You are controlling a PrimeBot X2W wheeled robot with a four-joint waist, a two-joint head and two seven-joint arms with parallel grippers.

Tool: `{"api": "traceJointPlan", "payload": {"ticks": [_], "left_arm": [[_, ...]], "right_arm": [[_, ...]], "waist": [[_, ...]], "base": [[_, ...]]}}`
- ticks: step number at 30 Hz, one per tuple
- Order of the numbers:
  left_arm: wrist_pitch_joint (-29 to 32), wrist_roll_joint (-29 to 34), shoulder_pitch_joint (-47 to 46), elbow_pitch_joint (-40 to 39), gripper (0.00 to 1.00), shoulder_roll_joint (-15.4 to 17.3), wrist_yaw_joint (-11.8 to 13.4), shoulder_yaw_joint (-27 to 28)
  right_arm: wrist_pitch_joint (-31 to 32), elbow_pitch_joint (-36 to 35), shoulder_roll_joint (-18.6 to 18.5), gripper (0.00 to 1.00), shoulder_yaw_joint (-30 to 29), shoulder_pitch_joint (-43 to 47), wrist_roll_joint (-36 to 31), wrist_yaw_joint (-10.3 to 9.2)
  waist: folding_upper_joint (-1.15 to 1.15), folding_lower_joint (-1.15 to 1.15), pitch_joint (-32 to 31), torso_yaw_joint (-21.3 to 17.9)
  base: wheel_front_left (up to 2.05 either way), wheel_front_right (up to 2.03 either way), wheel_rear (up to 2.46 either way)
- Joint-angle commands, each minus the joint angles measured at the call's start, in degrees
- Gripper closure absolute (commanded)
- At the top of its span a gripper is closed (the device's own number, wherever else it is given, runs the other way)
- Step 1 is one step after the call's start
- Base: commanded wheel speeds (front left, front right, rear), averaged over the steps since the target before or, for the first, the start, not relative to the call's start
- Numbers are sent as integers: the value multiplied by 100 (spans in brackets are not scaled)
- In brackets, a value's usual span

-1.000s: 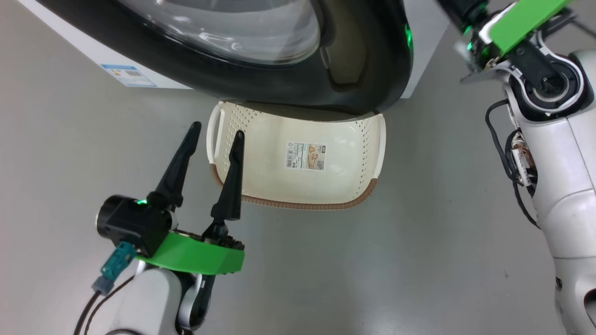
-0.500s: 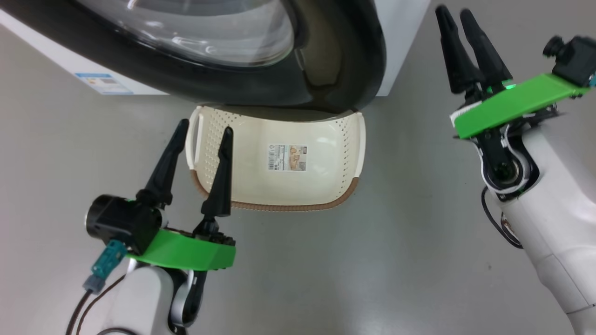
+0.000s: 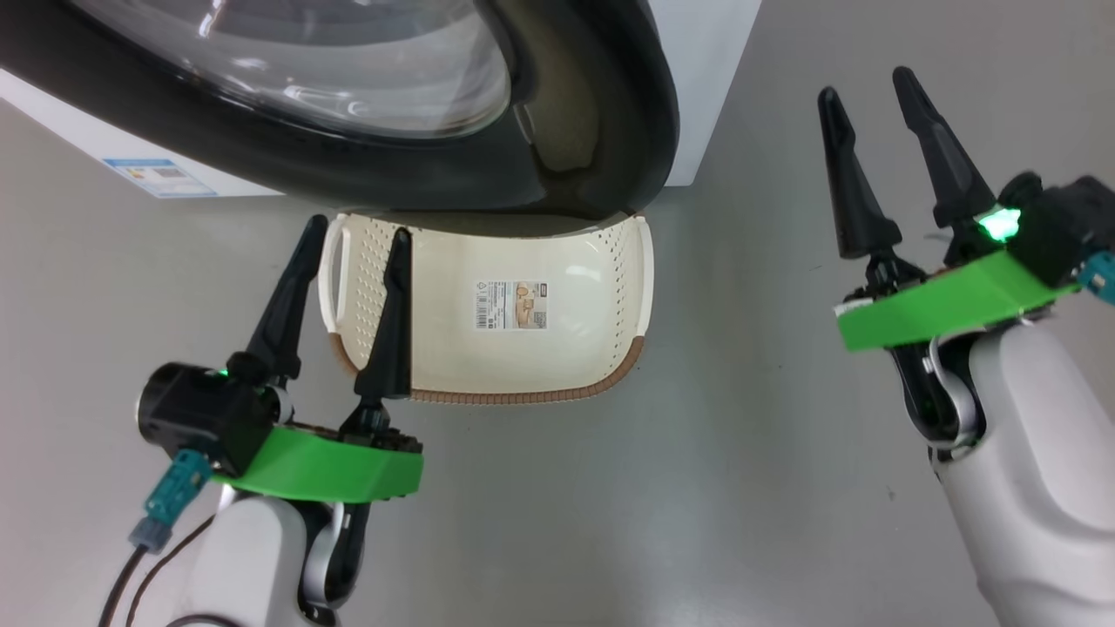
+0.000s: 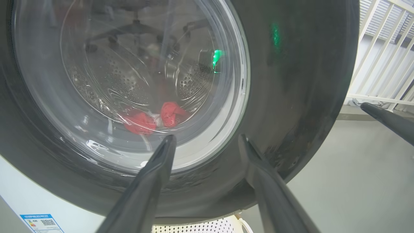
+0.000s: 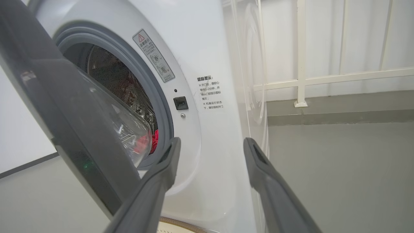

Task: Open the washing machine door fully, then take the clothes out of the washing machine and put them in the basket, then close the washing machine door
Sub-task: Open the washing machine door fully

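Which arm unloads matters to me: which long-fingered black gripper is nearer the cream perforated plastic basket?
The left gripper: its open fingers overlap the basket at its left end in the head view; the right gripper stands well apart.

Your head view looks steeply down from above onto the floor (image 3: 653, 505), with the washing machine door (image 3: 348, 187) crossing its top edge and the basket (image 3: 505, 396) just beneath it. Your left wrist view sits close to the door's outer face and looks through the glass into the drum at the clothes (image 4: 171, 113). Your right wrist view faces the washing machine (image 5: 207, 48) from beside the door's free edge, looking into the gap behind it. All three views share the door. Both wrist views catch the clothes, and each shows a strip of the basket at its bottom edge.
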Motion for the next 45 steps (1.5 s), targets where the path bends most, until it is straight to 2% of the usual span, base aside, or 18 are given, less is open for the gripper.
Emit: {"api": "traceJointPlan", "payload": {"ticks": [1,7,14,43,44,45], "left_arm": [[-28,63,136,-175,0,104,2,212],[-28,67,173,-244,0,104,21,294],[-28,21,140,-280,0,104,44,309],[-28,23,188,-158,0,104,-3,283],[-28,23,187,-152,0,104,-3,280],[-28,22,185,-148,0,104,-3,278]], "right_arm": [[-34,-318,108,0,7,199,-167,29],[-34,-1059,297,0,-274,791,-708,29],[-34,-1398,389,0,-388,1126,-1052,29],[-35,-1129,461,0,-319,1573,-946,29],[-35,-1125,462,2,-321,1572,-933,29],[-35,-1121,462,11,-321,1571,-926,29]], "waist": [[0,0,-9,-7],[0,0,-4,-47],[0,0,18,-90],[0,0,-113,-95],[0,0,-114,-93],[0,0,-116,-91]], "base": [[0,0,0],[0,0,0],[0,0,0],[0,0,0],[0,0,0],[0,0,0]]}}
